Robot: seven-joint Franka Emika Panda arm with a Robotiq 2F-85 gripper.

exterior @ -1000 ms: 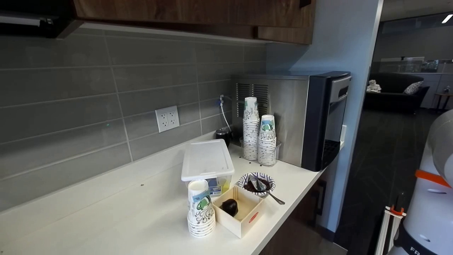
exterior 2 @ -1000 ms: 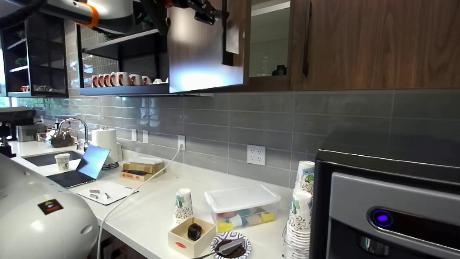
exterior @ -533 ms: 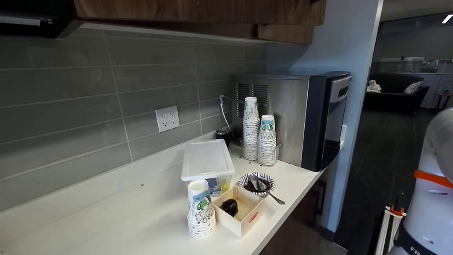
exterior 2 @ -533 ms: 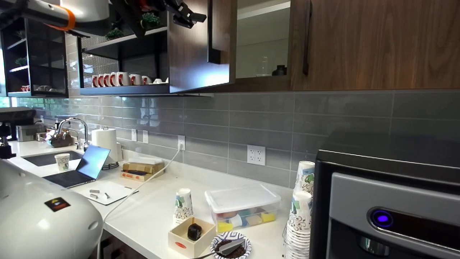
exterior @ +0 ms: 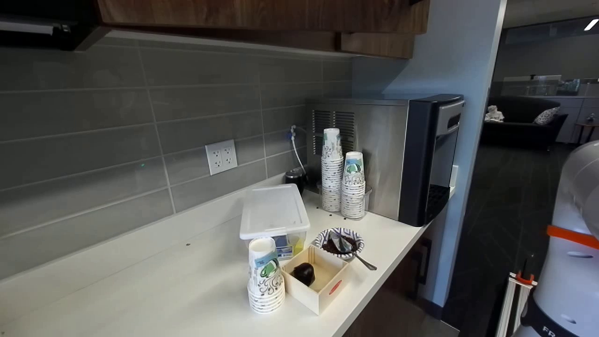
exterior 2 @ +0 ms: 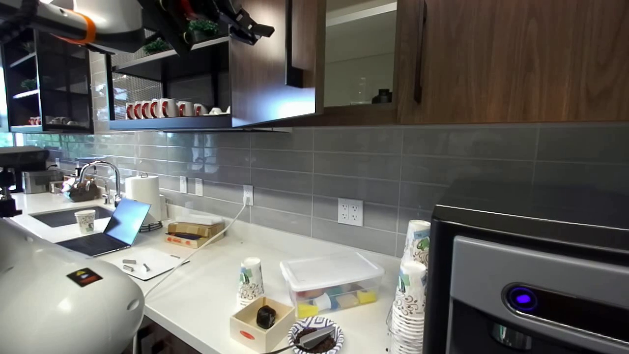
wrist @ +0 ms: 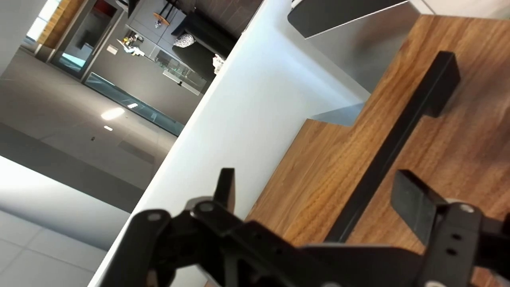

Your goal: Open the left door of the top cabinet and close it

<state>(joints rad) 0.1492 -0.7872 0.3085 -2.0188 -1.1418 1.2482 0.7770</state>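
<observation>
The left door (exterior 2: 268, 86) of the brown top cabinet (exterior 2: 521, 59) stands partly open in an exterior view, with a gap onto the cabinet's inside at its right. Its underside and lower edge (exterior: 262, 16) show in an exterior view. Its black bar handle (exterior 2: 294, 76) is near its free edge. My gripper (exterior 2: 258, 32) is in front of the door, left of the handle and apart from it. In the wrist view my gripper (wrist: 315, 175) is open and empty; the handle (wrist: 382, 159) lies beyond, between the spread fingers in the picture.
Open black shelves (exterior 2: 167, 125) with mugs adjoin the door's hinge side. The right door's handle (exterior 2: 419, 54) is beyond the gap. Below, the counter holds a plastic box (exterior 2: 331, 280), cup stacks (exterior 2: 250, 280), a wooden box (exterior 2: 263, 327) and a grey appliance (exterior 2: 491, 216).
The left door has swung wider open. My gripper, earlier at the handle, has moved away from it to the left in an exterior view. Over the last half second the door hardly moved.
</observation>
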